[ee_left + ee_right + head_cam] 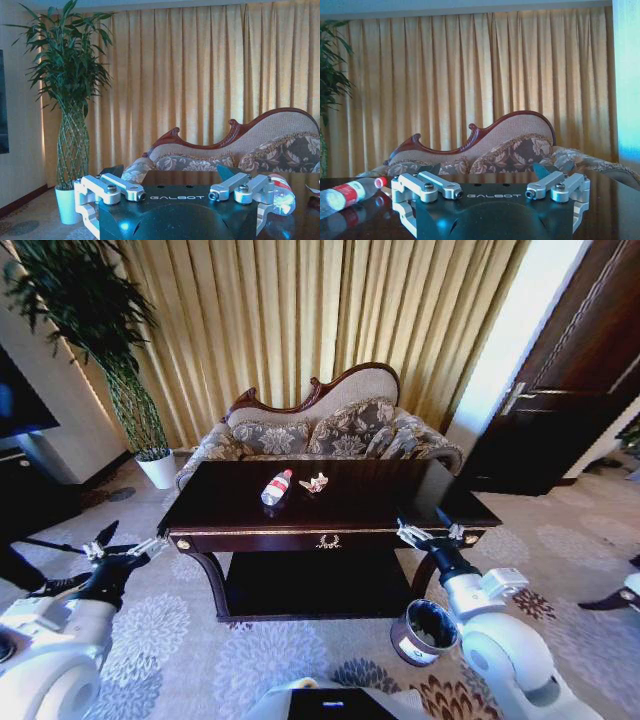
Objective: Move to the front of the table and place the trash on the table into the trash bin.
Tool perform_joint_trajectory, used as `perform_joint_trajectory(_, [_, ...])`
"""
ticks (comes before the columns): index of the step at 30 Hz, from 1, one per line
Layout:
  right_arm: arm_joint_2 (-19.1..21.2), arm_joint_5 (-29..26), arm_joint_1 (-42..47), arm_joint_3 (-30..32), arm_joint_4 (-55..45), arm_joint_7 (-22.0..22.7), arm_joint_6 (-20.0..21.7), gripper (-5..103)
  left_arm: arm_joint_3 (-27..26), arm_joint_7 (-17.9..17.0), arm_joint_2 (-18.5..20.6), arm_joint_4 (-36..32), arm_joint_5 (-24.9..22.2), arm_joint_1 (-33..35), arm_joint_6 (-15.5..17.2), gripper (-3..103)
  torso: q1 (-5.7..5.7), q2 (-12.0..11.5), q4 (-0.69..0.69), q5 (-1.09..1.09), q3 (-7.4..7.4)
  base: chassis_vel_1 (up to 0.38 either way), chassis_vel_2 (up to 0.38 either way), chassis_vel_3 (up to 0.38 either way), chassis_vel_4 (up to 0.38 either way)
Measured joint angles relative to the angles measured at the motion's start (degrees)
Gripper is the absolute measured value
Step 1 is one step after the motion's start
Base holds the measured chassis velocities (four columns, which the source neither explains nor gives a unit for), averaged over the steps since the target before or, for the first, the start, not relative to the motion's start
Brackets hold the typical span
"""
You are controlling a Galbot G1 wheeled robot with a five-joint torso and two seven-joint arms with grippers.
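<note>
While you face the dark glossy mahogany table (350, 505), its small round dark trash bin (424, 631) stands on the carpet by the front right leg. The clear red-labelled plastic bottle (276, 487) and crumpled whitish paper (315, 482) lie mid-top. Left gripper (122, 549) and right gripper (428, 535) hover wide open, empty, the left outside the front left corner, the right at the front edge inside the right corner.

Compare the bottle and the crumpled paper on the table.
The bottle is clear with a red label and lies on its side; the paper is whitish and crumpled. The bottle is long and larger; the paper is a small wad. Both rest near the middle of the table, close together.
</note>
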State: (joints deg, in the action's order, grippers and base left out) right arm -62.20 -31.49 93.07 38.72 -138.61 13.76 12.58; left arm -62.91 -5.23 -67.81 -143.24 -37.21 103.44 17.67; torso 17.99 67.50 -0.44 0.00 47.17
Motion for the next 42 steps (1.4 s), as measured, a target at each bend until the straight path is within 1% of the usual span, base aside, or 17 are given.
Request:
perform_joint_trajectory(20, [0.12,-0.28,-1.71,-1.22,1.40,0.31,0.82,100,0.44,0.16,-0.24,-0.01,0.12,0.09,-0.09,100,0.03,-0.02,0.01,0.00,0.01,-0.084,0.087,0.093,-0.089])
perform_joint_trajectory(23, [1.76,-4.29,-3.27,-1.41,1.47,0.69,1.98,100,0.22,0.19,-0.24,-0.01,-0.08,0.34,-0.28,100,0.03,-0.02,0.00,-0.01,0.01,-0.001,0.011,0.021,-0.007])
perform_joint_trajectory(24, [1.76,-4.29,-3.27,-1.41,1.47,0.69,1.98,100,0.22,0.19,-0.24,-0.01,-0.08,0.34,-0.28,100,0.03,-0.02,0.00,-0.01,0.01,0.000,0.000,0.000,0.000])
perform_joint_trajectory(25, [2.10,-5.53,-3.75,-1.47,1.47,0.91,2.50,100,0.12,0.19,-0.24,0.00,-0.10,0.38,-0.31,100,0.03,-0.02,0.01,0.00,0.01,0.000,0.000,0.000,0.000])
perform_joint_trajectory(26, [3.10,-8.55,-5.28,-1.87,1.73,1.24,3.44,100,-0.19,0.19,-0.26,-0.01,-0.02,0.53,-0.60,100,0.01,-0.01,0.00,0.00,0.00,0.000,0.000,0.000,0.000])
perform_joint_trajectory(28, [5.02,-11.19,-8.54,-3.04,3.38,1.28,4.34,100,-0.58,0.18,-0.39,0.00,0.09,0.98,-1.00,100,0.00,0.00,0.01,0.00,0.00,0.000,0.000,0.000,0.000])
perform_joint_trajectory(29, [5.02,-11.19,-8.54,-3.04,3.38,1.28,4.34,100,-0.58,0.18,-0.39,0.00,0.09,0.98,-1.00,100,0.00,0.00,0.01,0.00,0.00,0.000,0.000,0.000,0.000])
perform_joint_trajectory(30, [5.82,-12.03,-9.85,-3.71,4.01,1.27,4.57,100,-0.69,0.17,-0.46,0.00,0.10,1.20,-1.15,100,0.00,0.00,0.00,0.01,0.00,0.000,0.000,0.000,0.000])
perform_joint_trajectory(32, [7.44,-13.97,-12.75,-5.37,5.81,1.23,5.29,100,-1.02,0.18,-0.63,0.00,0.11,1.76,-1.70,100,0.00,-0.01,0.01,0.00,0.00,0.000,0.000,0.000,0.000])
perform_joint_trajectory(33, [8.92,-15.40,-15.92,-7.59,8.22,1.22,5.69,100,-1.38,0.17,-0.72,0.00,0.12,2.25,-2.11,100,0.00,-0.01,0.02,0.01,0.01,0.000,0.000,0.000,0.000])
perform_joint_trajectory(34, [8.92,-15.40,-15.92,-7.59,8.22,1.22,5.69,100,-1.38,0.17,-0.72,0.00,0.12,2.25,-2.11,100,0.00,-0.01,0.02,0.01,0.01,0.000,0.000,0.000,0.000])
perform_joint_trajectory(36, [10.68,-16.40,-19.33,-10.60,10.90,1.18,6.14,100,-1.72,0.17,-0.76,0.00,0.13,2.68,-2.46,100,0.00,-0.01,0.02,0.01,0.01,0.000,0.000,0.000,0.000])
perform_joint_trajectory(37, [12.03,-17.50,-22.28,-13.24,12.73,1.18,6.65,100,-1.94,0.16,-0.86,0.00,0.11,2.90,-2.68,100,0.00,-0.01,0.00,0.00,0.01,0.000,0.000,0.000,0.000])
perform_joint_trajectory(38, [12.03,-17.50,-22.28,-13.24,12.73,1.18,6.65,100,-1.94,0.16,-0.86,0.00,0.11,2.90,-2.68,100,0.00,-0.01,0.00,0.00,0.01,0.000,0.000,0.000,0.000])
perform_joint_trajectory(41, [13.83,-19.28,-29.64,-19.52,16.32,1.19,7.55,100,-2.24,0.17,-1.29,0.00,0.12,3.14,-3.09,100,0.00,-0.01,0.00,0.01,0.00,0.000,0.000,0.000,0.000])
perform_joint_trajectory(42, [14.19,-19.72,-34.09,-22.83,18.05,1.23,7.94,100,-2.32,0.16,-1.50,0.00,0.24,3.18,-3.32,100,0.00,-0.01,0.01,0.00,0.01,0.000,0.000,0.000,0.000])
